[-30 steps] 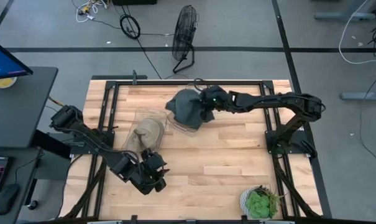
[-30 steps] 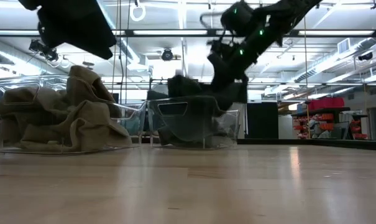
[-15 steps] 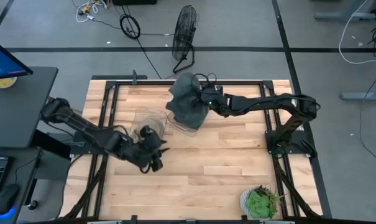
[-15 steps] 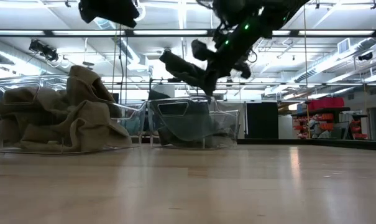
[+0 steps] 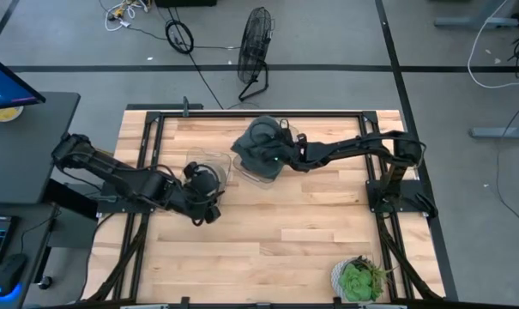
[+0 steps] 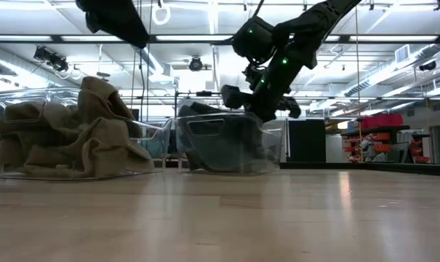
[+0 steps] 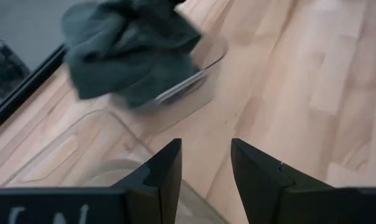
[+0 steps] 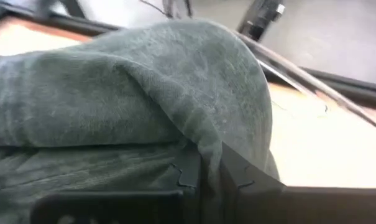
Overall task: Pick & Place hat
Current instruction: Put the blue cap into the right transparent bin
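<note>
Hat (image 5: 261, 148) — dark green — clamped in right hand (image 8: 209, 177) over clear bin (image 6: 227, 142); left hand (image 7: 205, 165) apart.

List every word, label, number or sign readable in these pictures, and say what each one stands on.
None can be read.
Left gripper: pale marks on its dark body at the wrist view's edge, cut off and too blurred to read.
Dark hat, tan hat, clear bins: no lettering visible.

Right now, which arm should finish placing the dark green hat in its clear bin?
The right arm. Its gripper is shut on the dark green hat directly over the clear bin. The left gripper is open and empty, over the other bin holding the tan hat.
</note>
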You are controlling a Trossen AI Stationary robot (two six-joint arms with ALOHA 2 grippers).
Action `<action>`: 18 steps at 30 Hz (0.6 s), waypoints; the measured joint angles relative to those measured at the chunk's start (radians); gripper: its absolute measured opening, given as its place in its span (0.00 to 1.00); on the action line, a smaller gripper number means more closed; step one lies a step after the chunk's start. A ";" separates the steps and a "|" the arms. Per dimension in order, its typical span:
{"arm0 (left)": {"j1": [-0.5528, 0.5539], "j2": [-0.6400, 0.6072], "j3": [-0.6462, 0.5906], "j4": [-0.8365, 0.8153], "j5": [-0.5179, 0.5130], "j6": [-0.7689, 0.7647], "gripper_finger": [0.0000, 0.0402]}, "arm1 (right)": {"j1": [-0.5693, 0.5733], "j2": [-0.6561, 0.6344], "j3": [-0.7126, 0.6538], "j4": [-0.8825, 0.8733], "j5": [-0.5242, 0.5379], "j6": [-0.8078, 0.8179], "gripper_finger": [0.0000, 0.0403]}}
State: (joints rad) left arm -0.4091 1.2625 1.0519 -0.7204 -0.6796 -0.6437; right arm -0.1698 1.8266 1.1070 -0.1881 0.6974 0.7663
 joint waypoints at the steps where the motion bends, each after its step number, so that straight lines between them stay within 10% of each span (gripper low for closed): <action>1: 0.001 0.000 0.000 -0.014 0.000 -0.013 0.35 | 0.003 -0.001 0.000 -0.036 0.006 0.024 0.06; 18: 0.002 0.000 0.000 -0.036 0.000 -0.060 0.35 | 0.058 -0.124 0.073 -0.278 -0.055 -0.174 0.26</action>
State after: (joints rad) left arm -0.4068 1.2625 1.0519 -0.7566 -0.6793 -0.7036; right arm -0.1121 1.7026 1.1799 -0.4661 0.6425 0.5921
